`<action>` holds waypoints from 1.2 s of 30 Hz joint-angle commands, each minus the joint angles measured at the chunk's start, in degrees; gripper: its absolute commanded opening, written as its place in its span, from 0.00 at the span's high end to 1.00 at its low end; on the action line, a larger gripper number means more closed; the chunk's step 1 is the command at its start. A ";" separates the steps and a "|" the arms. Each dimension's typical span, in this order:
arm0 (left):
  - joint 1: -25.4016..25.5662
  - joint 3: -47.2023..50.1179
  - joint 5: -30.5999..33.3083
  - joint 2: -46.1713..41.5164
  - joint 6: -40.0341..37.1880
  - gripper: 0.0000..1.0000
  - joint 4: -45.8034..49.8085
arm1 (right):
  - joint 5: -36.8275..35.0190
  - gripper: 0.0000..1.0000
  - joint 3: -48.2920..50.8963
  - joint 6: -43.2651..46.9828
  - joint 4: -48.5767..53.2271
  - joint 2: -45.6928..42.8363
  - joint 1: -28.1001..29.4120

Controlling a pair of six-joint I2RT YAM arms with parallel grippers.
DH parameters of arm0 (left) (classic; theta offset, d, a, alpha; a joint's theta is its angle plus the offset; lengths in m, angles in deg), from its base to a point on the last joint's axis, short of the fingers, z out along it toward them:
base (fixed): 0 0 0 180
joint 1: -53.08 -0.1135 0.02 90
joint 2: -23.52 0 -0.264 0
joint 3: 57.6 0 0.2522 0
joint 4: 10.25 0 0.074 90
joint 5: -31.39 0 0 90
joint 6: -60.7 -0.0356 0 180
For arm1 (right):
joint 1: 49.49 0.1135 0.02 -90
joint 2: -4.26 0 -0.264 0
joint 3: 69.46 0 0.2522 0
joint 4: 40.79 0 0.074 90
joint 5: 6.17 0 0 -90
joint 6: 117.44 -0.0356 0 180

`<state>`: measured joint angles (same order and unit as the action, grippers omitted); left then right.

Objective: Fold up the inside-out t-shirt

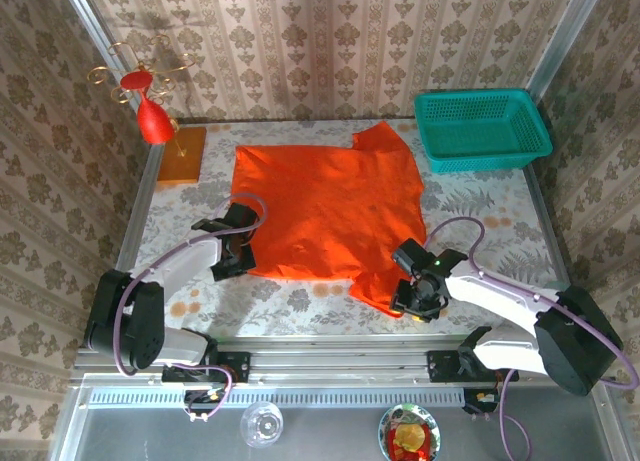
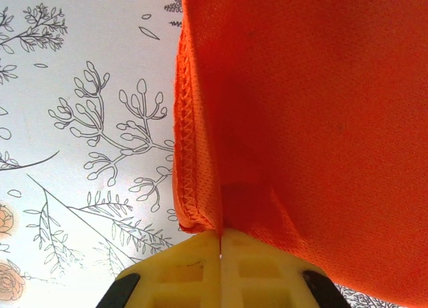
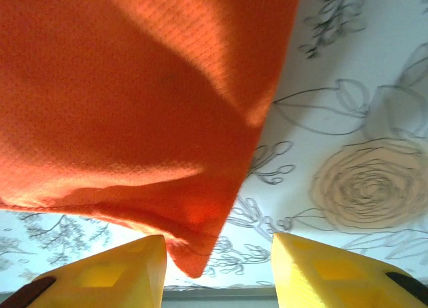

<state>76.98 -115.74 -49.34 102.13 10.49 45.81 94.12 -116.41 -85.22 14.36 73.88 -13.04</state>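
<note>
The inside-out t-shirt [image 1: 330, 206] lies spread flat in the middle of the flowered table, bright orange-red, with one sleeve at the far right and one at the near right. My left gripper [image 1: 240, 251] sits at the shirt's near left corner. In the left wrist view its yellow fingers [image 2: 194, 268] are pressed together, and the left gripper [image 2: 221, 233] is shut on the stitched hem of the t-shirt [image 2: 307, 121]. My right gripper [image 1: 415, 296] is at the near right sleeve. It stands open [image 3: 217, 238], and a pointed corner of the t-shirt [image 3: 134, 87] hangs between its fingers, closer to the left one.
A teal basket [image 1: 480, 129] stands at the far right. A red stemmed glass hung upside down on a gold wire stand [image 1: 152, 116] rests on an orange board [image 1: 182, 156] at the far left. Papered walls close in the table [image 1: 500, 221] on three sides.
</note>
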 commanded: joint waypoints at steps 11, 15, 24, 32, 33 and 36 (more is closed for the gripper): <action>-0.17 -0.36 1.11 -2.74 -1.05 1.00 2.26 | 2.33 0.82 2.74 -5.46 -6.74 0.40 0.29; -0.02 -0.14 1.92 -7.09 -4.13 1.00 -0.20 | -3.41 1.00 -0.74 -3.80 -2.10 -4.57 -1.71; -4.02 -6.64 -6.53 -14.07 -18.78 1.00 -1.52 | -6.90 1.00 -14.04 7.05 4.91 -10.85 -17.72; -10.65 -15.50 -18.30 -13.78 -34.84 1.00 0.14 | -5.89 1.00 -29.02 16.11 6.90 -4.33 -29.00; -11.62 -16.10 -20.08 -14.08 -36.22 1.00 0.07 | -6.12 1.00 -30.18 16.65 7.03 -3.79 -29.78; -14.55 -18.03 -24.26 -15.03 -39.80 1.00 -0.09 | -4.89 1.00 -32.86 17.43 6.22 -2.58 -33.50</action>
<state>64.23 -131.52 -67.11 88.60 -21.83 44.44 89.72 -146.64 -71.02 18.49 70.52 -43.97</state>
